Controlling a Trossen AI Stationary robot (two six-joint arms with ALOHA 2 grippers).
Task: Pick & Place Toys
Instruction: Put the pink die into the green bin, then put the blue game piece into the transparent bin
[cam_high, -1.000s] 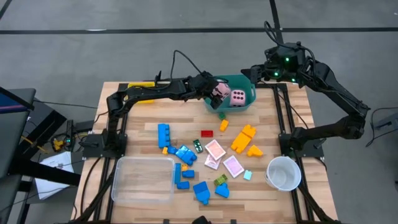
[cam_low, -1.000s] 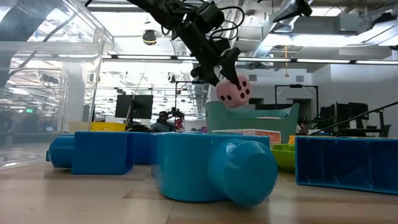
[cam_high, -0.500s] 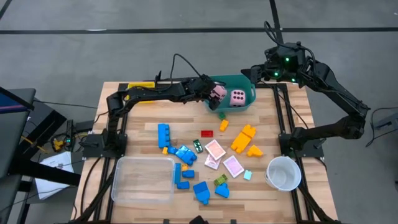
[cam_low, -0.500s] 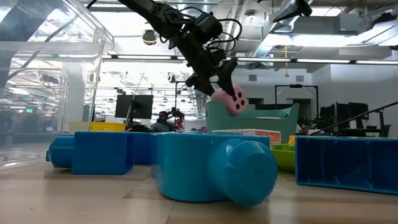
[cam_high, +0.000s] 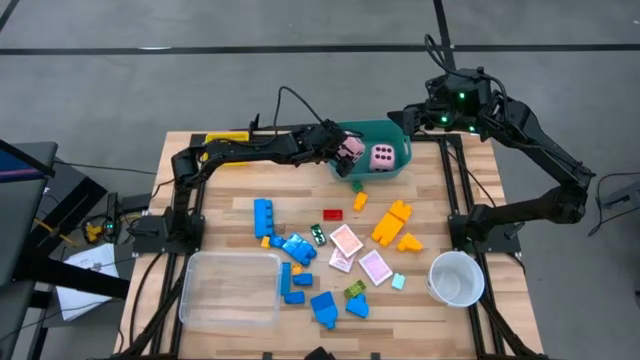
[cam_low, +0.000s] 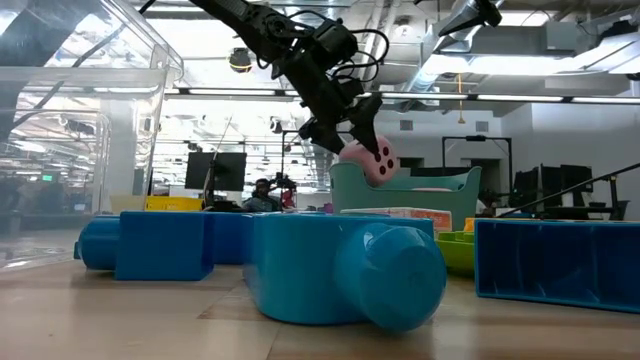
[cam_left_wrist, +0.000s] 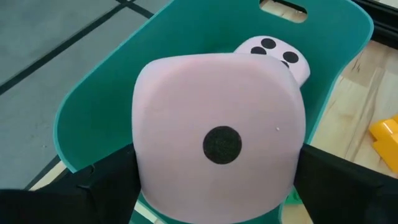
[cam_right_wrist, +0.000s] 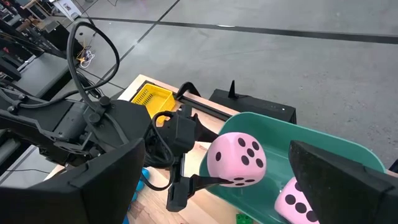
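1 pink die (cam_high: 383, 157) in teal tub (cam_high: 398, 135), another (cam_high: 350, 148) in left gripper (cam_high: 347, 150)

In the left wrist view the held pink die (cam_left_wrist: 221, 140) blocks part of the second die (cam_left_wrist: 277, 53) and the teal tub (cam_left_wrist: 112, 93), and at the lower left and lower right the left gripper's fingers (cam_left_wrist: 348, 186) run off-frame.
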